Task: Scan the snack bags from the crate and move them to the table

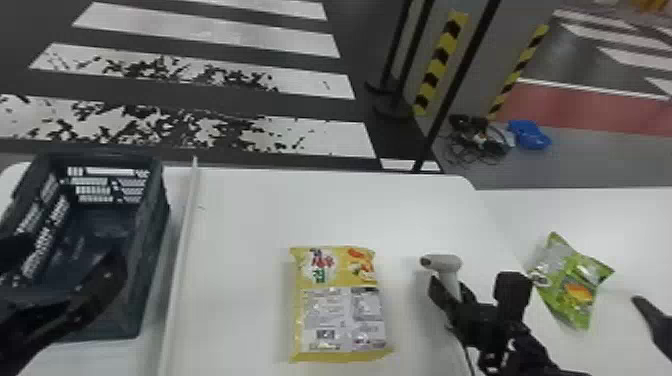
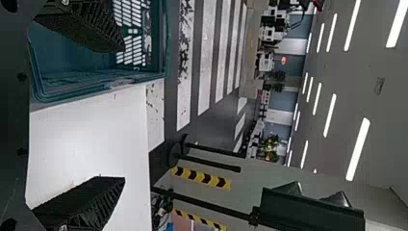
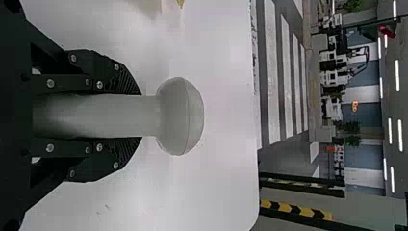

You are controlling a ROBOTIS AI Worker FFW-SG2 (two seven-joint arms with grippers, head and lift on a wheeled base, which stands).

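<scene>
Crate (image 1: 156, 225): one, dark, slatted, open-topped, at the left behind a raised white strip (image 1: 184, 250); bare inner floor visible.
Left gripper (image 1: 67, 250): released, fingers spread wide, at the crate.
Yellow snack bag (image 1: 340, 305): one, flat on the tabletop (image 1: 240, 215), between crate and scanner, panel of small print up.
Scanner (image 1: 444, 262): one, pale, upright, handle clenched in the right gripper (image 1: 452, 294).
Green snack bag (image 1: 570, 285): one, lying to the right of the right gripper.

Left gripper (image 1: 75, 250) out at robot's left, spread wide. Right gripper (image 1: 450, 286) out front, right of centre, pointing forward, clamped in a hold.
</scene>
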